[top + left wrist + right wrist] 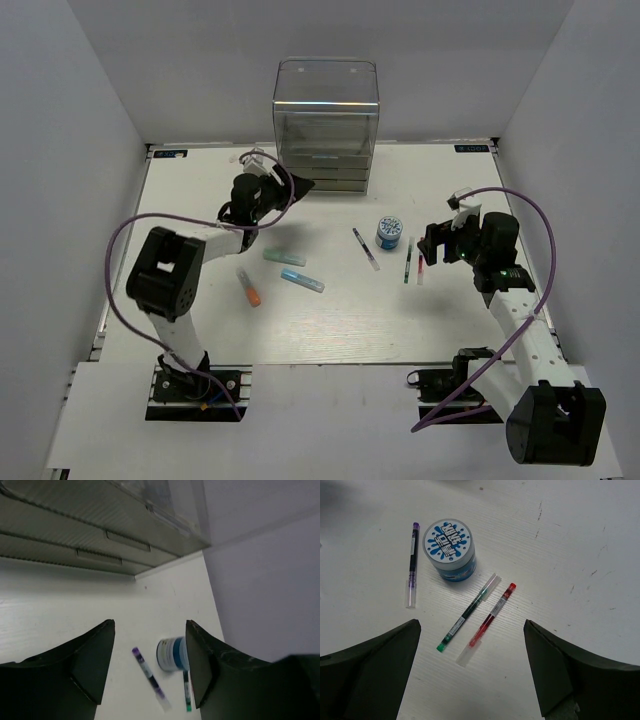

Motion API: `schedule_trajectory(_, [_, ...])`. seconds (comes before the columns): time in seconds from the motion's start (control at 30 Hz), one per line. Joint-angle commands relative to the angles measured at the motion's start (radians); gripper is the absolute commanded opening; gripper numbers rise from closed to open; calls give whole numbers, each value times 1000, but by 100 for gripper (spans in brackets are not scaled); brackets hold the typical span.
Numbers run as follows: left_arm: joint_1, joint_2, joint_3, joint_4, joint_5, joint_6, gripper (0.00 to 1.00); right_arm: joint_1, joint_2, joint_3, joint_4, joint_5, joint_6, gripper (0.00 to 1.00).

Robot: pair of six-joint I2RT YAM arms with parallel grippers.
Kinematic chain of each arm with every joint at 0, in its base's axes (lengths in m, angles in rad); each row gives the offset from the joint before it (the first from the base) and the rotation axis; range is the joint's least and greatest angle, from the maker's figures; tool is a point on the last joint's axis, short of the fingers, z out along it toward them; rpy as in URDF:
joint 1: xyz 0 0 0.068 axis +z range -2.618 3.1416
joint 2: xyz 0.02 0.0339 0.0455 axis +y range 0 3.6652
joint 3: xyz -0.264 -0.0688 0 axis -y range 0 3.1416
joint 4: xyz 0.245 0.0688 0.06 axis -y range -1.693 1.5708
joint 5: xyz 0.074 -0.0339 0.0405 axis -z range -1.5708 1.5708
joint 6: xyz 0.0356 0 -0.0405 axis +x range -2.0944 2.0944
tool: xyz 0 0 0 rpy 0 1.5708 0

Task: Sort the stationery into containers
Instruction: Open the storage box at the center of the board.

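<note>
— Well, what are the two grippers doing right now?
— Both are hovering over the table (pixel 330 330), gripping nothing. The left gripper (pixel 150 625) is holding its fingers apart near the organiser (pixel 326 120), by its lower drawers. The right gripper (pixel 471 623) is gaping wide above the green pen (pixel 467 612) and red pen (pixel 490 616), which are lying side by side.
— And the other stationery?
— The roll (pixel 448 542) is sitting near those pens, with the purple pen (pixel 411 565) lying on its other side. The teal marker (pixel 284 257), light-blue marker (pixel 302 280) and orange-capped marker (pixel 249 287) are lying nearer the left arm, all out on the table.

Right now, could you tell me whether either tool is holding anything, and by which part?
Nothing is held: the left tool and right tool are open and empty.
</note>
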Motion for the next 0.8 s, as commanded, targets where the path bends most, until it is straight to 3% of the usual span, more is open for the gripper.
schedule_trajectory(0.0, [-17,83,92,170,-102,-144,68,-2,-10,23,19,2,13,90])
schedule_trajectory(0.27, [-37,279,319,188,-170,-167,65,-7,-18,25,19,-5,21,90])
schedule_trajectory(0.47, [-47,341,364,217,-189,-187,63,0,-15,25,21,-9,19,90])
schedule_trajectory(0.7, [-47,396,412,204,-235,-207,50,0,-3,23,18,-24,21,90])
schedule_trajectory(0.77, [-47,405,421,243,-235,-219,41,-4,-3,23,16,-25,19,90])
